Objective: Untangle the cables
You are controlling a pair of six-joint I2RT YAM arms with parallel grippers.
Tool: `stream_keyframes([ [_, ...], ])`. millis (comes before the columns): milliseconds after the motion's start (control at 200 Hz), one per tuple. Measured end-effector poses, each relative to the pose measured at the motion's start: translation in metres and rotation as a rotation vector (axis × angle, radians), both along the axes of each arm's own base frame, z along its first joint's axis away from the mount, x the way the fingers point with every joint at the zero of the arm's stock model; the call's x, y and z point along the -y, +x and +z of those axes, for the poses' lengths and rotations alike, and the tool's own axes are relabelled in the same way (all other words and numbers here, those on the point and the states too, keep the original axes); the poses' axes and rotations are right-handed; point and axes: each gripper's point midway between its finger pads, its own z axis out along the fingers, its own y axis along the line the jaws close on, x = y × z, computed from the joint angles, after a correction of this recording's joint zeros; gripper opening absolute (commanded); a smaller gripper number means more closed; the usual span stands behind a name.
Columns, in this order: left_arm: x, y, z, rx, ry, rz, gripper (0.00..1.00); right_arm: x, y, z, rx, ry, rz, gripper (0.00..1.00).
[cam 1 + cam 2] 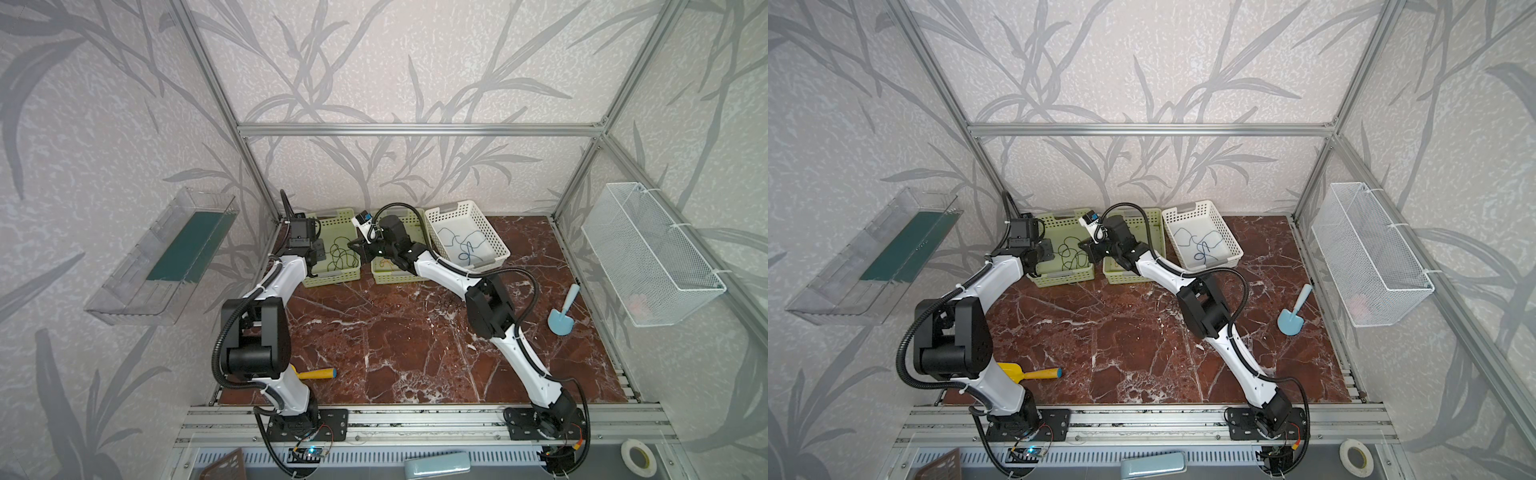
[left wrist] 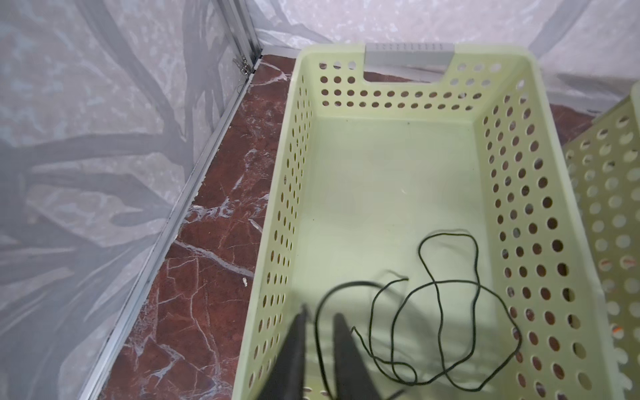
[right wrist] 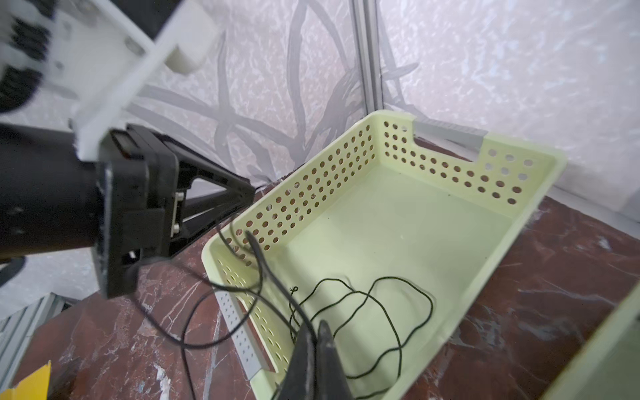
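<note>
Grey leaf-patterned walls (image 1: 374, 62) and aluminium frame bars enclose a red-brown marble bench (image 1: 395, 340). Three baskets are set in a row along the bench's far edge. A pale green perforated plastic basket (image 1: 336, 218) is on the left, a second pale green perforated basket (image 1: 392, 277) is in the middle, and a white perforated plastic basket (image 1: 451, 210) is on the right.

A thin dark green-black cable (image 1: 341, 258) is heaped in loose loops on the floor of the left basket, toward its near end. In the right wrist view one of its loops is seen outside that basket's near end wall, over the bench. A thin blue cable (image 1: 467, 247) is coiled inside the white basket. A thin orange cable (image 1: 386, 262) is glimpsed in the middle basket, mostly hidden by the right arm.

The left pincer (image 2: 320, 315) is held over the near end of the left basket with its jaws a little apart. A strand of the dark cable runs through the gap and is not clamped; whether it touches either finger cannot be told.

The right pincer (image 3: 316, 327) is reached across to the same basket and is closed tight. A strand of the dark cable is pinched at its tips and slants up toward the left pincer.

A light blue plastic scoop (image 1: 560, 322) lies near the bench's right edge. A yellow plastic scoop (image 1: 318, 373) lies beside the left arm, well apart from the baskets.
</note>
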Motion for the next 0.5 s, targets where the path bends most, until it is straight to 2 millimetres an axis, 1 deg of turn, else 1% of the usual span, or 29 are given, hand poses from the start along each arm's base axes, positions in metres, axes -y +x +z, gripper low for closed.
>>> stream_keyframes([
  [55, -0.002, 0.001, 0.002, 0.011, -0.007, 0.011, 0.59, -0.011, 0.003, -0.001, 0.022, 0.01, -0.003, 0.0],
  [95, -0.002, 0.002, 0.003, 0.02, -0.009, 0.018, 0.64, -0.017, 0.006, -0.002, 0.036, 0.017, -0.011, 0.0],
  [195, -0.003, -0.001, 0.008, 0.046, -0.009, 0.027, 0.72, -0.025, 0.011, -0.011, 0.055, 0.022, -0.04, 0.0],
  [250, -0.003, -0.003, 0.013, 0.056, -0.01, 0.029, 0.74, -0.026, 0.014, -0.022, 0.055, 0.005, -0.061, 0.0],
  [280, -0.003, -0.003, 0.016, 0.065, -0.009, 0.029, 0.75, -0.025, 0.015, -0.027, 0.053, -0.006, -0.071, 0.06],
  [390, -0.003, -0.004, 0.029, 0.097, -0.008, 0.027, 0.78, -0.023, 0.02, -0.043, 0.05, -0.035, -0.103, 0.39],
  [430, -0.002, -0.005, 0.034, 0.109, -0.009, 0.024, 0.79, -0.022, 0.02, -0.048, 0.048, -0.048, -0.106, 0.47],
  [500, 0.001, -0.005, 0.042, 0.134, -0.018, 0.01, 0.8, -0.021, 0.021, -0.051, 0.048, -0.07, -0.108, 0.56],
])
